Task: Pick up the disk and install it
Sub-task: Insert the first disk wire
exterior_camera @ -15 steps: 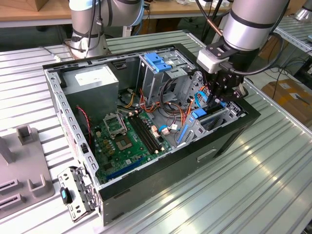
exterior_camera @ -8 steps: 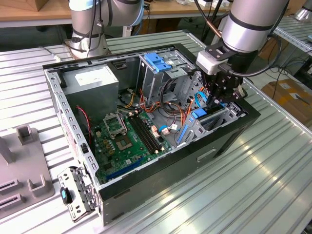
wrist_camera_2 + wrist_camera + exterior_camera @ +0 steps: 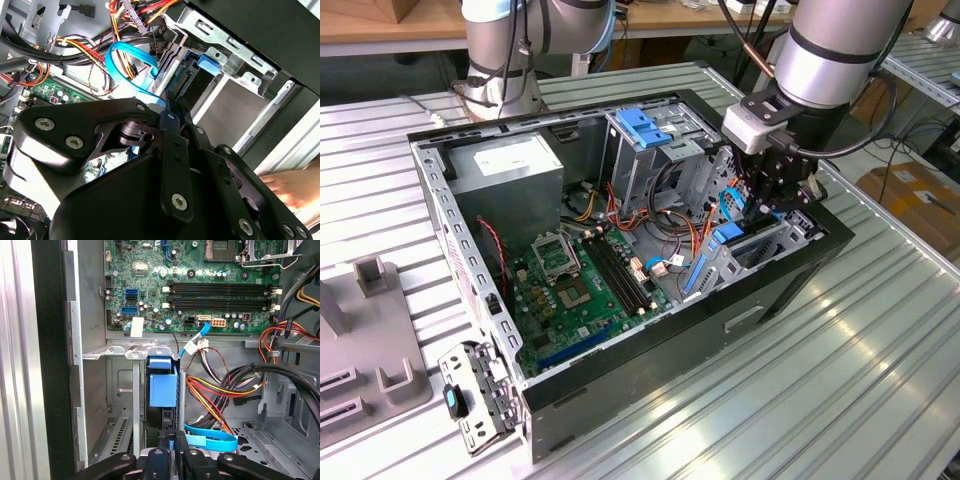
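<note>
Blue-railed disk [image 3: 163,386] stands edge-on, partly down in drive bay [image 3: 120,352], gripper [image 3: 170,440] clamped on its top edge; judged best kept square to bay, clear of loose cables [image 3: 215,390].

Disk [image 3: 163,386]: 1 drive in a light-blue plastic carrier, with a dark drive edge behind the blue end piece.
Pose: standing on edge, narrow side up.
Place: inside the metal drive bay, beside the case's black front wall and just past the motherboard's edge.
Hold: gripper [image 3: 171,441] fingertips pinch its blue rim.
</note>
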`<action>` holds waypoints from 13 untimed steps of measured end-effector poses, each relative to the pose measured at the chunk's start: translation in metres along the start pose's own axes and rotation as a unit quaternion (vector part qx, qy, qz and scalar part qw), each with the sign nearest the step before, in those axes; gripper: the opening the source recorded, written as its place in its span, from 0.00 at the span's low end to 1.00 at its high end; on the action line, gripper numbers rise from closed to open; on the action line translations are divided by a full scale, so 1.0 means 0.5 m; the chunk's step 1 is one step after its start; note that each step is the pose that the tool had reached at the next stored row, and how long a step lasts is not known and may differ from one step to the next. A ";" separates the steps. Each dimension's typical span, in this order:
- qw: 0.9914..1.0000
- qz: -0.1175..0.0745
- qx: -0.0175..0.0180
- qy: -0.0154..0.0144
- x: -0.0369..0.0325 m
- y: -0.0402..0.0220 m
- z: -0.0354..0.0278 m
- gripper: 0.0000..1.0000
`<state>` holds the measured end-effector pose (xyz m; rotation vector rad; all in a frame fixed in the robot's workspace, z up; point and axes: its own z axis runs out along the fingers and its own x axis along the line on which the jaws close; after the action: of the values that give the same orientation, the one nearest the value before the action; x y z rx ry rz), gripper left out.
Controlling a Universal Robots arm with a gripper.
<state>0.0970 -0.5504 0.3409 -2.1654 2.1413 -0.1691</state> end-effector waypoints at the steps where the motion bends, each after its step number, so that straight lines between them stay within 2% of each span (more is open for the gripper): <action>1: 1.000 0.000 0.000 0.000 0.000 0.000 0.000 0.18; 2: 1.000 0.000 0.000 0.000 0.000 0.000 0.000 0.23; 3: 1.000 0.000 0.000 0.000 0.000 0.000 0.000 0.35; 4: 1.000 0.000 0.000 0.000 0.000 0.000 0.000 0.35; 5: 1.000 0.000 0.000 0.000 0.000 0.000 0.000 0.42; 8: 1.000 0.000 0.000 0.000 0.000 0.000 -0.001 0.42; 13: 1.000 0.000 0.000 0.000 0.000 -0.003 -0.021 0.42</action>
<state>0.0970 -0.5504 0.3515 -2.1654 2.1413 -0.1691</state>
